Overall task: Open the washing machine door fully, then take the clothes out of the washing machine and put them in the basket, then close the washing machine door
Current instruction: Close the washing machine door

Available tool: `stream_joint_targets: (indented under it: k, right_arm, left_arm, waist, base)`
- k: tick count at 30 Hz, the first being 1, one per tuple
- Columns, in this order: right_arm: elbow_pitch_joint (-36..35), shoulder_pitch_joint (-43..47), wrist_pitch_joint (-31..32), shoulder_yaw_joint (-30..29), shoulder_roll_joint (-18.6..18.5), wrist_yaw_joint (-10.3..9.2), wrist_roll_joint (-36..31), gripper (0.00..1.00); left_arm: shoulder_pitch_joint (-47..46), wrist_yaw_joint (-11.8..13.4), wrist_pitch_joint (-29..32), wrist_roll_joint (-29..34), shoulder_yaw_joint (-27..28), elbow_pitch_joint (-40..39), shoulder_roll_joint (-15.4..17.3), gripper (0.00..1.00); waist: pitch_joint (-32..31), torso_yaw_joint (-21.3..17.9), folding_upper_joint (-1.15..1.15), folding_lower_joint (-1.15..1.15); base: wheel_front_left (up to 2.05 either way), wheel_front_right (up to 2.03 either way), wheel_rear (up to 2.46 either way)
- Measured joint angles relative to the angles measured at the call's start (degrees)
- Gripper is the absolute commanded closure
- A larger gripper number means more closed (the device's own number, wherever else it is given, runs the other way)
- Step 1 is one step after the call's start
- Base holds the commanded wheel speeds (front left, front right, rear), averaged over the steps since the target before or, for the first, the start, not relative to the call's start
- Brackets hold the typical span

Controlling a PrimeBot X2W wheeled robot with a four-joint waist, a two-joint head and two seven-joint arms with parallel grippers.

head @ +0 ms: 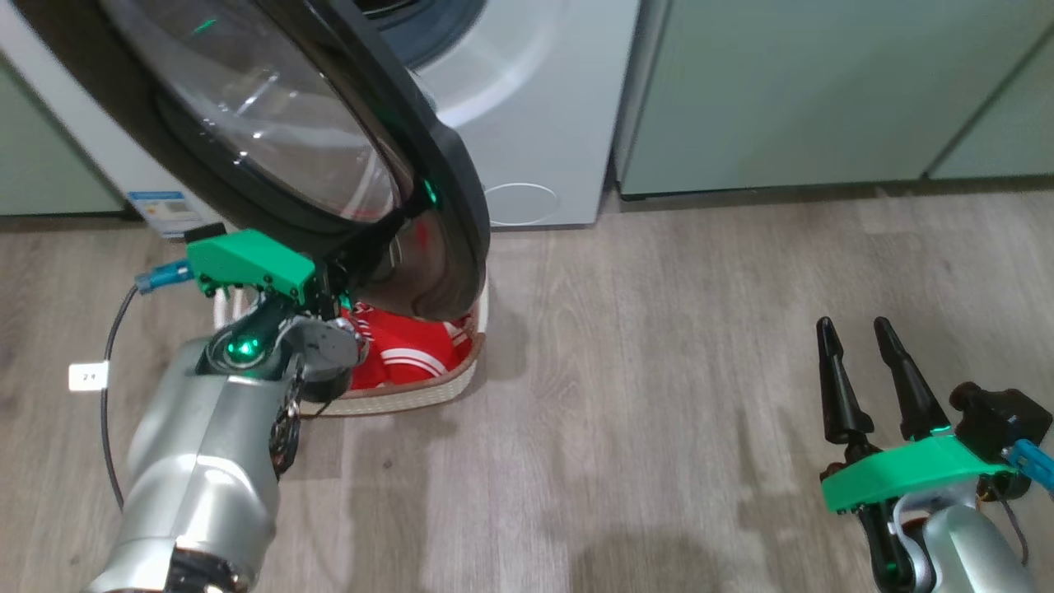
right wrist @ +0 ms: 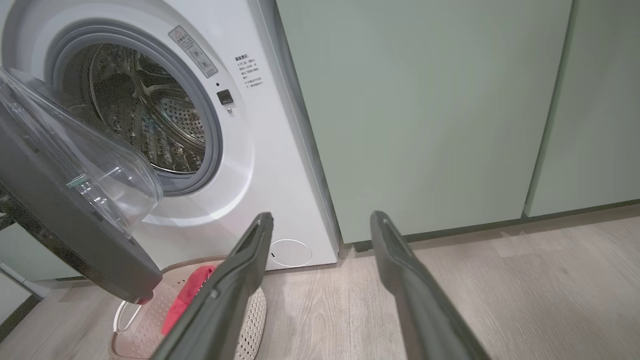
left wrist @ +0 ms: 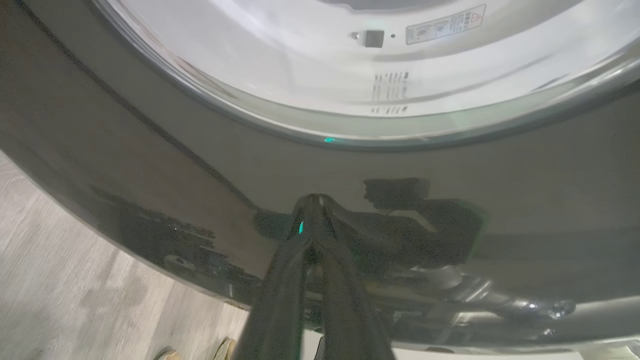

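Head view — red clothes [head: 405,352] in basket [head: 416,401]

A washing machine [right wrist: 270,165] between green cabinets [right wrist: 425,115] marks a home laundry nook.

We see the washing machine door [head: 272,123] cut off at the top edge, hiding much of the basket [head: 412,397] and clothes [head: 408,350].
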Motion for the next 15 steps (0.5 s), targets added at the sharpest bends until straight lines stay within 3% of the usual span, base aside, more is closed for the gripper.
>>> stream_joint_targets:
  k: [6, 13, 14, 15]
  right_arm:
    - [-0.1, 0.0, 0.0, -0.1, 0.1, 0.0, 0.0, 0.0]
    - [0.0, 0.0, 0.0, -0.7, 0.2, 0.0, 0.0, 0.0]
    - [0.0, 0.0, 0.0, -0.7, 0.2, 0.0, 0.0, 0.0]
    - [0.0, 0.0, 0.0, -0.7, 0.2, 0.0, 0.0, 0.0]
  left_arm:
    - [-1.2, 0.0, -1.3, 0.4, 0.1, 0.1, -0.3, 1.0]
    - [-1.0, 0.0, -2.2, 0.3, -0.6, -0.4, -0.3, 1.0]
    - [-0.7, 0.0, -2.7, 0.3, -0.7, -0.5, -0.3, 0.89]
    - [-0.1, 0.0, -3.2, 0.3, -0.9, -0.6, -0.3, 0.72]
  waist:
    - [0.3, -1.3, 0.0, 0.0]
    - [-0.3, 1.0, 0.0, 0.0]
    - [-0.5, 1.5, 0.0, 0.0]
    - [-0.7, 2.0, 0.0, 0.0]
  base:
    - [0.0, 0.0, 0.0]
    - [0.0, 0.0, 0.0]
    - [0.0, 0.0, 0.0]
    - [0.0, 0.0, 0.0]
